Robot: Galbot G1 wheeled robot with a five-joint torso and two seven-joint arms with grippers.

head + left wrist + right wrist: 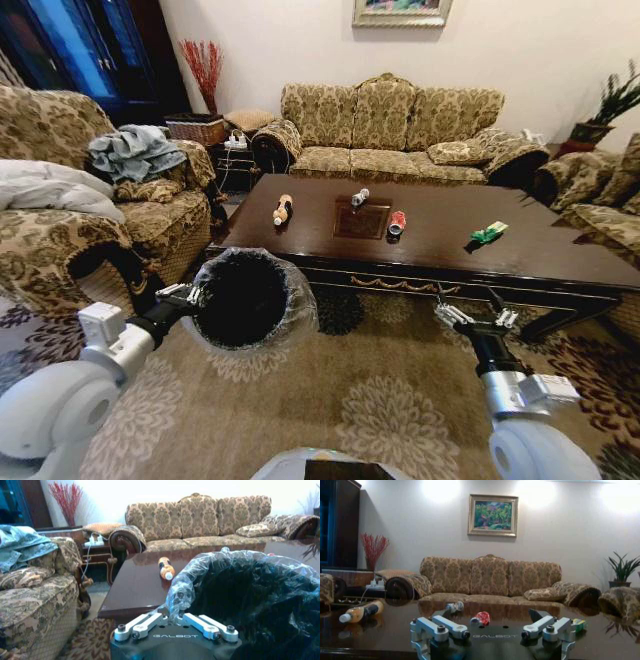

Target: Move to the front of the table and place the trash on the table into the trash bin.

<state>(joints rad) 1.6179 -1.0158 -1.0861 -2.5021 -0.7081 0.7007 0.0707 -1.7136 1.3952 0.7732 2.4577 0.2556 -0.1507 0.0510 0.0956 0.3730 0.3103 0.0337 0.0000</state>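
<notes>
Trash: four pieces, all lying on the table top, well apart from one another.
Tan bottle (283,209): on its side near the table's left end, white cap toward the robot; label unreadable.
Silver-grey can (359,197): just behind the square centre inlay (361,219), too small to tell more.
Red crushed can (397,222): just right of the inlay.
Green wrapper (487,234): toward the right end; in the right wrist view it is mostly hidden behind a finger.
Table (520,255): dark glossy top, right end cut off by the frame edge; legs mostly in shadow.
Trash bin (246,298): one black bin with a crinkled clear liner, tilted so its mouth faces the head camera, in front of the table's left corner; the inside is too dark to make out.
Left gripper (190,295): fingers closed onto the liner at the bin's rim; the tips are hidden in the plastic.
Right gripper (476,317): fingers spread apart, holding nothing, hanging low before the table's front edge right of centre.
Sofas: one three-seat sofa (390,130) behind the table, one armchair (90,200) on the left carrying a heap of grey cloth (133,152).
</notes>
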